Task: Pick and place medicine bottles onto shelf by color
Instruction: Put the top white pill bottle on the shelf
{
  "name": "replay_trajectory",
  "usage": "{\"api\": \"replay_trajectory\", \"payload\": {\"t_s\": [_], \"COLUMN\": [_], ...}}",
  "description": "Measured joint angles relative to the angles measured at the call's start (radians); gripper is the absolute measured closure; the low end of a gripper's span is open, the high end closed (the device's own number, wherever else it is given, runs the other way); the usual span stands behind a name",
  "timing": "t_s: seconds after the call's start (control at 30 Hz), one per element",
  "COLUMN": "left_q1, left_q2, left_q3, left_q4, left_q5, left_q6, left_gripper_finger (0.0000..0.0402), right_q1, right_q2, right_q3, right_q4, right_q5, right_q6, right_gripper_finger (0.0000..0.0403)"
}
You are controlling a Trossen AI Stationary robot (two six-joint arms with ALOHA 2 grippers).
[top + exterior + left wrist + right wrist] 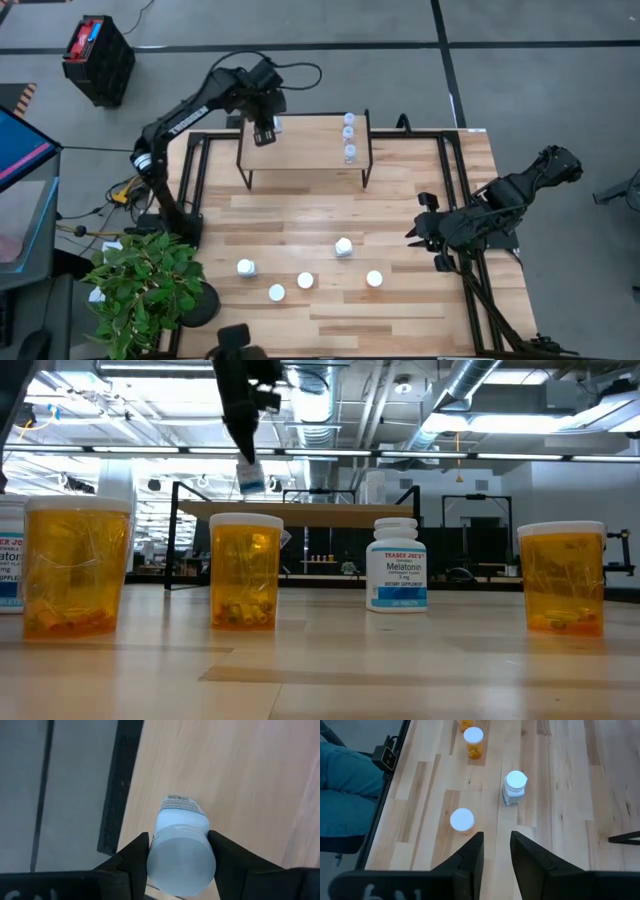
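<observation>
Left tool [177,865] gripping white bottle [181,845] above shelf [305,140]

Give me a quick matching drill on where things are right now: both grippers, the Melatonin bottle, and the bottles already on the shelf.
Column one:
1. left gripper
2. right gripper
3. Melatonin bottle
4. three bottles already on the shelf

Column two:
A. standing on the table among orange bottles
B. lined up along the shelf's right end
C. empty, over the table's right side
D. above the shelf's left end, holding a white bottle

Pairs: 1-D, 2-C, 3-A, 4-B
</observation>
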Motion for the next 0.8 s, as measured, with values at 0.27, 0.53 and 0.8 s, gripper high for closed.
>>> {"api": "replay_trajectory", "payload": {"t_s": [0.27,0.53,0.8], "left_q1": [0.0,0.0,-0.001], "left_q2": [0.059,0.061,0.061], "left_q3": [0.0,0.0,0.0], "left_q4": [-0.038,-0.051,-0.026], "left_q5": [-0.014,-0.113,-0.12], "left_q6": [0.063,0.058,0.053], "left_gripper_finger": [0.0241,0.0197,0.0188], "right_q1": [0.0,0.0,0.0], "right_q2": [0.0,0.0,0.0], "right_q3": [0.0,0.0,0.0], "right_q4": [-0.003,-0.004,-0.003], "right_q5": [0.0,0.0,0.0], "right_q6": [0.0,0.0,0.0], "right_gripper_finger": [0.0285,0.0285,0.0285]}}
